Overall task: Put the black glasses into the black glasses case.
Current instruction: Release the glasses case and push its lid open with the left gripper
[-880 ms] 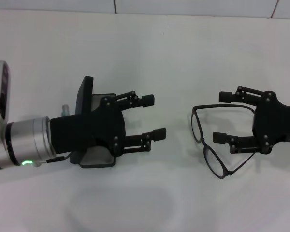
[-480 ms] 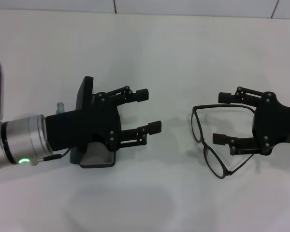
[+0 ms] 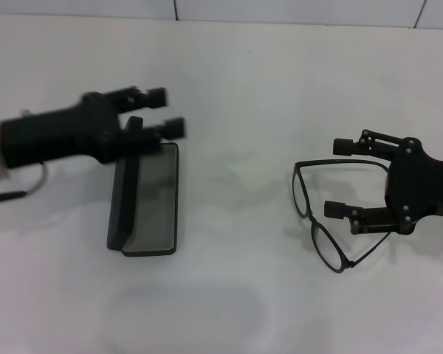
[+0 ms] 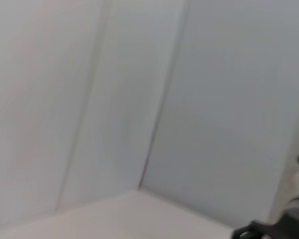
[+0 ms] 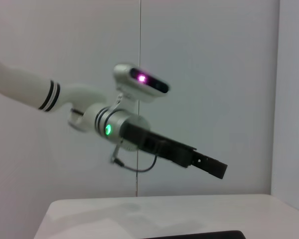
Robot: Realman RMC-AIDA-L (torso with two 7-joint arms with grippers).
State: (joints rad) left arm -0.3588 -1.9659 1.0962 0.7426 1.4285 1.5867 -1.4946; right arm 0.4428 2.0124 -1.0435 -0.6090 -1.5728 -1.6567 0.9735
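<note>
white table (image 3: 229,310): black glasses (image 3: 326,214) lie beside right tool (image 3: 342,178).

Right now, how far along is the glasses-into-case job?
Done: the black glasses case lies open on the table, lid up, with nothing inside. In hand: the right pincer sits open by the black glasses, not gripping them; the left pincer is open, raised above the case. Left: grasp the glasses and place them inside.
</note>
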